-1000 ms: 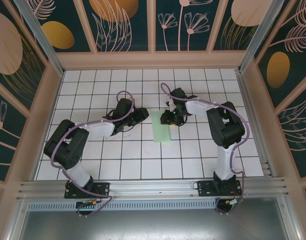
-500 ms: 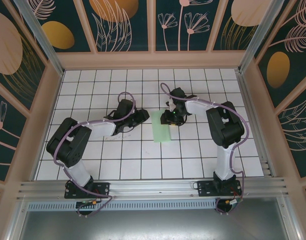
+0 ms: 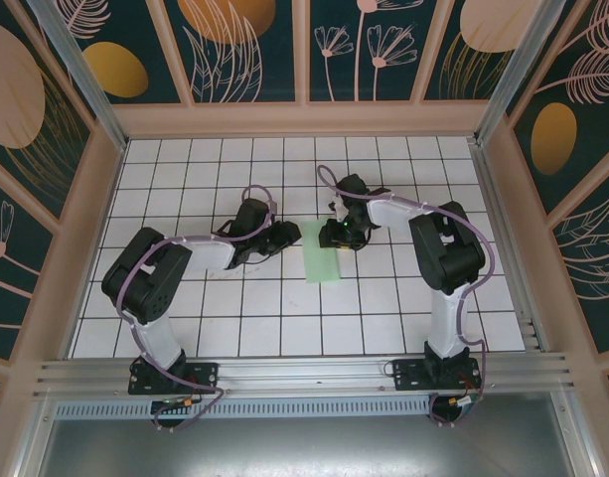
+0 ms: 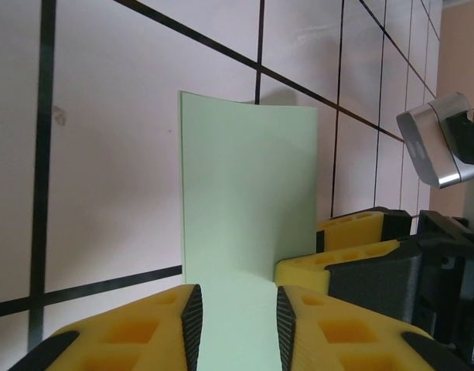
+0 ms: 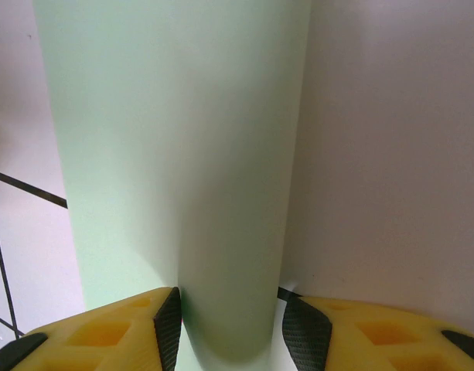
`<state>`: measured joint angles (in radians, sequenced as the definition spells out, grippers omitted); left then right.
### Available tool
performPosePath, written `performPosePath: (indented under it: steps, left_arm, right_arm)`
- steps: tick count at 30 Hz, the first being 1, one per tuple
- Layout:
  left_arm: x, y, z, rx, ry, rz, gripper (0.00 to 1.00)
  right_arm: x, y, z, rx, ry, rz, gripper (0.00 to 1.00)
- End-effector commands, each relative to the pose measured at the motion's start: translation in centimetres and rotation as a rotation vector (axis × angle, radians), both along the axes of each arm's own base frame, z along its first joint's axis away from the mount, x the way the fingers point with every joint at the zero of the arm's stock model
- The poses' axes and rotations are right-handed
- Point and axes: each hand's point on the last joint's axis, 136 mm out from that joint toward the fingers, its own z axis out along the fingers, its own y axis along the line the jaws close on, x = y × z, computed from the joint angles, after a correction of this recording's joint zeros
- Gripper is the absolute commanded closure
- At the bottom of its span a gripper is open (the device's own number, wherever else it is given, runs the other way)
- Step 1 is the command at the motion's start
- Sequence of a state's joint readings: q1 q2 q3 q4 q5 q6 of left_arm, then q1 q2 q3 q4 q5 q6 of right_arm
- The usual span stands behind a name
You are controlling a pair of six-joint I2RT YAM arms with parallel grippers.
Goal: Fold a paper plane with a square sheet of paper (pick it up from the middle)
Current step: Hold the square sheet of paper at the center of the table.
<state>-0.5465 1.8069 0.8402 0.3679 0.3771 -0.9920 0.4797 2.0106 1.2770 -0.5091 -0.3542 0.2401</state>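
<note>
Lying on the tiled table (image 3: 234,318): pale green paper (image 3: 322,263). Left gripper (image 4: 238,325) half open, straddling its end, gripping nothing. Right gripper (image 5: 230,325) half open, a raised curl between both pads.

The sheet of paper (image 3: 322,263) lies flat on the table (image 3: 284,328), about in the middle from left to right. The left gripper (image 3: 287,237) is at the far left side of the paper. The right gripper (image 3: 334,237) is at its far right side. The 2 grippers are near each other, with the paper's far end between them. The paper's near end lies apart from both.
</note>
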Motion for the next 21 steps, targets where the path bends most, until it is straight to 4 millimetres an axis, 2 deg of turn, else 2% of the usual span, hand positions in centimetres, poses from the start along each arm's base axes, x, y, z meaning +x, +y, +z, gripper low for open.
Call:
performPosePath:
  steps: [1, 11, 21]
  left_arm:
    - [0.3, -1.5, 0.8, -0.054, -0.015, -0.03, 0.67]
    - [-0.1, -3.3, -0.2, -0.065, 0.013, -0.077, 0.74]
    - [-0.4, -4.2, -1.1, -0.06, 0.039, -0.093, 0.78]
  right_arm:
    - [-2.2, -7.1, -11.4, -0.366, 0.072, 0.004, 0.5]
    - [-2.3, -7.2, -11.6, -0.369, 0.086, -0.011, 0.49]
    - [-2.4, -7.3, -11.8, -0.373, 0.09, -0.011, 0.48]
